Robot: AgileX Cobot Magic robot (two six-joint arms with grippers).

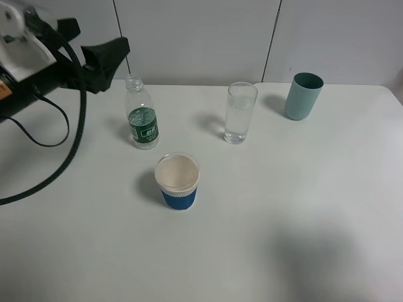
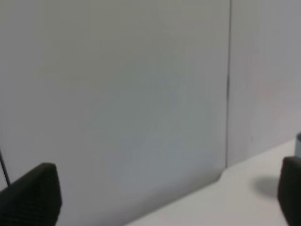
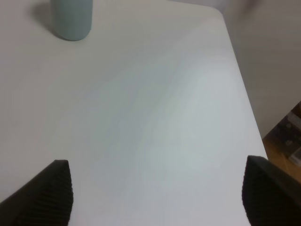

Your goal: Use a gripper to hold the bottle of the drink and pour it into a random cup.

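Note:
The bottle of the drink [image 1: 142, 117], clear plastic with a green label and no cap on its neck, stands upright at the back left of the white table [image 1: 283, 207]. The cup [image 1: 240, 113], a tall clear glass, stands upright to its right, apart from it. My left gripper [image 1: 101, 47] hovers up and to the left of the bottle without touching it. In the left wrist view that gripper [image 2: 162, 197] is open and empty, facing the wall. In the right wrist view my right gripper [image 3: 157, 197] is open over bare table with nothing between its fingers. It does not show in the exterior view.
A white paper cup with a blue sleeve [image 1: 177, 181] stands in front of the bottle. A teal tumbler [image 1: 303, 95] [image 3: 70, 19] stands at the back right. Black cables [image 1: 63, 157] trail over the table's left side. The table's right edge [image 3: 244, 99] drops to the floor.

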